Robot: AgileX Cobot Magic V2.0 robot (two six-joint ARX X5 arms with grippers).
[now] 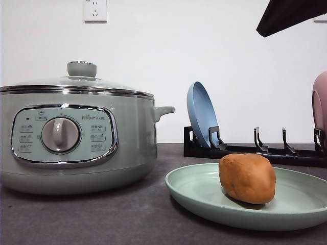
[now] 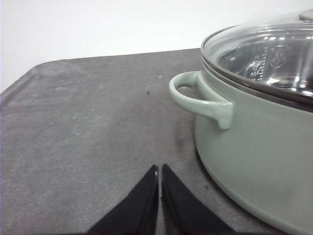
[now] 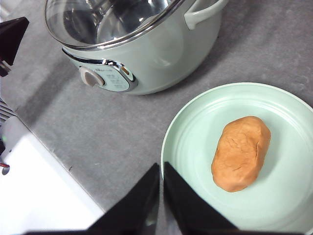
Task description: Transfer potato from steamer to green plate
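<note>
The orange-brown potato (image 1: 248,178) (image 3: 241,152) lies on the pale green plate (image 1: 199,193) (image 3: 195,127) at the front right of the table. The sage-green steamer (image 1: 76,140) (image 3: 146,54) (image 2: 254,137) stands on the left with its glass lid on. My right gripper (image 3: 161,169) is shut and empty, hovering high near the plate's front side. Just above the dark tabletop, my left gripper (image 2: 160,170) is shut and empty beside the steamer's side handle (image 2: 200,98).
A black dish rack (image 1: 255,148) stands behind the plate, holding an upright blue plate (image 1: 202,115) and a pink plate (image 1: 320,102) at the right edge. A dark arm part (image 1: 291,15) hangs at the upper right. The table's white front edge (image 3: 39,191) shows in the right wrist view.
</note>
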